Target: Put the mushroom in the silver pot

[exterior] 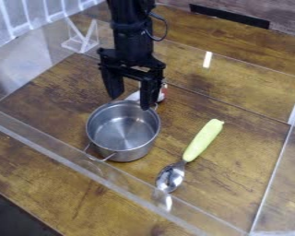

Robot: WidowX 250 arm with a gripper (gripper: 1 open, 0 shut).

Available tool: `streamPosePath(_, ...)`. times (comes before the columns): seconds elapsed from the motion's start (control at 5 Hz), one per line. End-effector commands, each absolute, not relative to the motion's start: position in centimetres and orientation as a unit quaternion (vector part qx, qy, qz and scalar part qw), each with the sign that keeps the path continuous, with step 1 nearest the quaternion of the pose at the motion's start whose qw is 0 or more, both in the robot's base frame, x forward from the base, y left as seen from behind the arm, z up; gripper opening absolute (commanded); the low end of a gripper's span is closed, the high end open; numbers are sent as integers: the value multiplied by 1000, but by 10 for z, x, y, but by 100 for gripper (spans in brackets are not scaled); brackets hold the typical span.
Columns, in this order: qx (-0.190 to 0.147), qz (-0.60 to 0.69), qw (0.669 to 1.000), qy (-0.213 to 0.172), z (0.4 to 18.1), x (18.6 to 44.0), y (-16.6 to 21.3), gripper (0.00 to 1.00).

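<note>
Gripper point(132, 95): your jaws stand wide apart, pointing down just behind the pot, holding nothing.
Mushroom point(159, 92): on the table beside your right finger, mostly hidden.
Silver pot point(122, 129): upright, nothing visible inside.
Spoon point(203, 139): right of pot.

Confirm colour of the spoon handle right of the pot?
Yellow-green; the spoon handle shows clearly in the camera view.

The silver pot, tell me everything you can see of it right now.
The silver pot is a small round pot of shiny steel with low straight walls and a small handle at its near-left side. It stands upright on the wooden table, and nothing shows inside it. The open end effector hangs just behind its far rim; whether they touch cannot be told.
</note>
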State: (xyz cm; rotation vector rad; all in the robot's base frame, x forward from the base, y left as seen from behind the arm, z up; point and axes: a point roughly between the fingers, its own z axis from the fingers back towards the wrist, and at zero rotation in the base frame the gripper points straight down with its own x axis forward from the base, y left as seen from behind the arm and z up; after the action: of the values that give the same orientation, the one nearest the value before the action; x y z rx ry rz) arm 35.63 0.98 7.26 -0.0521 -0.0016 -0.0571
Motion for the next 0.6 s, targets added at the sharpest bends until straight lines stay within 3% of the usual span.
streamPosePath(0.0, -27, -46, 998, -36, 96, 375, 20, 100)
streamPosePath(0.4, -32, -75, 996, -40, 95, 383, 32, 100)
